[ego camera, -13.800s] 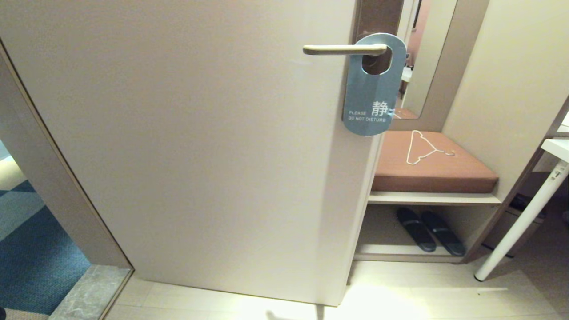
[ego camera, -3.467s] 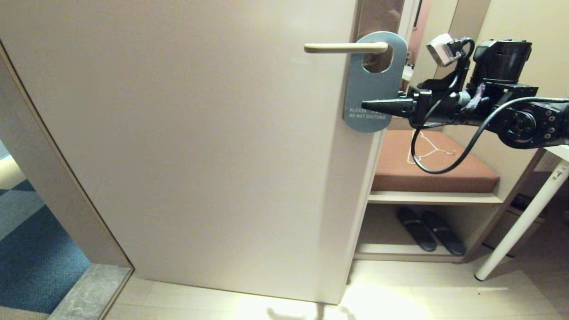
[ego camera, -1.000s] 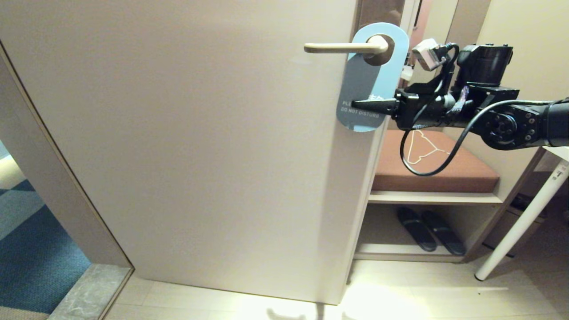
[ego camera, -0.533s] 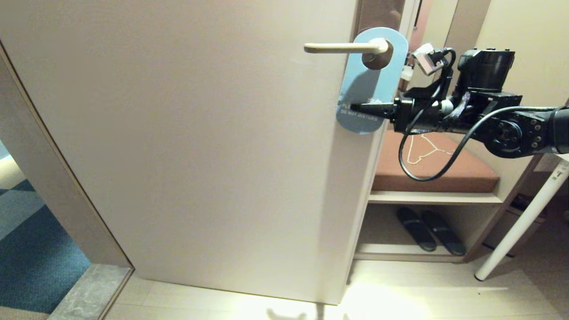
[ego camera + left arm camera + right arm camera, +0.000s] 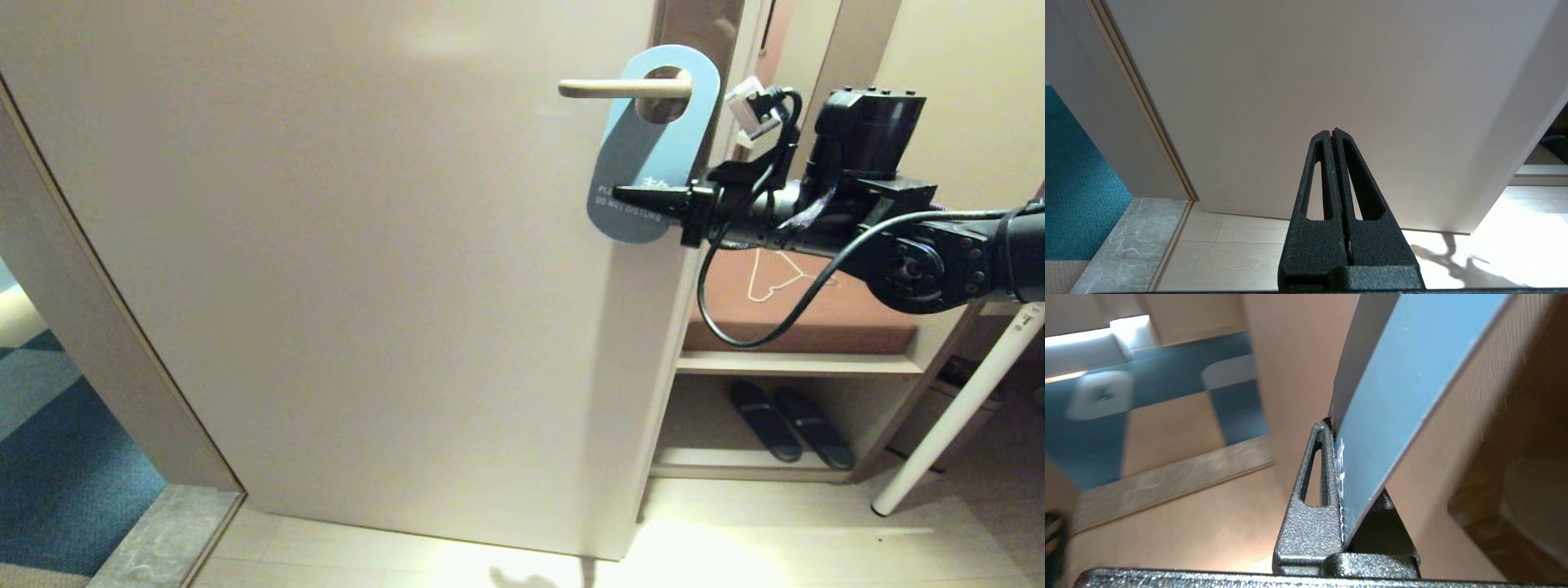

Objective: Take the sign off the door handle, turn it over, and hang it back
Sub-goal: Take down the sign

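The sign point(image 5: 649, 155) shows its blue-grey "DO NOT DISTURB" side. Its oval hole is still around the door handle point(image 5: 624, 87), a pale lever on a brown backplate, and the sign hangs tilted with its lower end swung to the left. My right gripper point(image 5: 624, 194) reaches in from the right and is shut on the sign's lower part. In the right wrist view the sign point(image 5: 1396, 396) runs edge-on between the fingers point(image 5: 1314, 486) of the right gripper point(image 5: 1333, 428). My left gripper point(image 5: 1332, 131) is shut and empty, low before the door; it is out of the head view.
The beige door point(image 5: 343, 269) fills the left and middle. Right of it is a bench with a brown cushion point(image 5: 804, 314), a white wire hanger point(image 5: 775, 273) on it and dark slippers point(image 5: 788, 423) below. A white table leg point(image 5: 955, 416) stands at the far right.
My right gripper has moved left with the sign. The sign's hole has slid along the lever away from the backplate, and the sign now tilts more to the left.
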Tool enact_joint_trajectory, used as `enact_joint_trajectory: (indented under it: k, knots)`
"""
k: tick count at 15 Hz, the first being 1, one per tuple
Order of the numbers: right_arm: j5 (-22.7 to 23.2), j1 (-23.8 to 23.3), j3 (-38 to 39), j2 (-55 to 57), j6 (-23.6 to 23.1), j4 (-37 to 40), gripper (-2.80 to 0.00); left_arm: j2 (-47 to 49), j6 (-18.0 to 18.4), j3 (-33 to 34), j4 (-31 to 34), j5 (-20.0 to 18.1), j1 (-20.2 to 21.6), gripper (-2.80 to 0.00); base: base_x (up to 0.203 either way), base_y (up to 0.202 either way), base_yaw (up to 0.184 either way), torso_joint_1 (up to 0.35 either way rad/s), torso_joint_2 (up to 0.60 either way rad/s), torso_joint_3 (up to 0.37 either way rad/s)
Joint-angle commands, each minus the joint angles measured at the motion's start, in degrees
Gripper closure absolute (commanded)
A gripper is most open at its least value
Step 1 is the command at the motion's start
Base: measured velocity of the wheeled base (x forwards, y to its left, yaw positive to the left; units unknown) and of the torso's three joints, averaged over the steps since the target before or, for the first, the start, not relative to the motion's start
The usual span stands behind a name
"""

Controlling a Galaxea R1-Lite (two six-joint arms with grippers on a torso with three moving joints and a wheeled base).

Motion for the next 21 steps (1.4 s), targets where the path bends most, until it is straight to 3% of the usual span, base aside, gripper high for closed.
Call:
enact_joint_trajectory:
  k: [1,7,14,21]
  knots:
    - [-3.77,1.37,0.09,0.10,0.03,-0.50,0.00,0.09,-0.04,0.02,0.00,0.00,0.01,0.00,0.000,0.000,0.000,0.000,0.00,0.000]
    - [-18.23,3.93,-0.33,1.62,-4.12,-0.68,0.00,0.09,-0.04,0.02,0.00,0.00,0.04,0.00,0.000,0.000,0.000,0.000,0.00,0.000]
    - [-21.50,7.05,-5.96,2.93,-4.19,-1.29,0.00,0.09,-0.04,0.02,0.00,0.00,0.01,0.00,0.000,0.000,0.000,0.000,0.00,0.000]
    - [-23.92,10.71,-6.63,5.21,-4.28,-2.24,0.00,0.09,-0.04,-0.06,0.00,0.00,0.01,0.00,0.000,0.000,0.000,0.000,0.00,0.000]
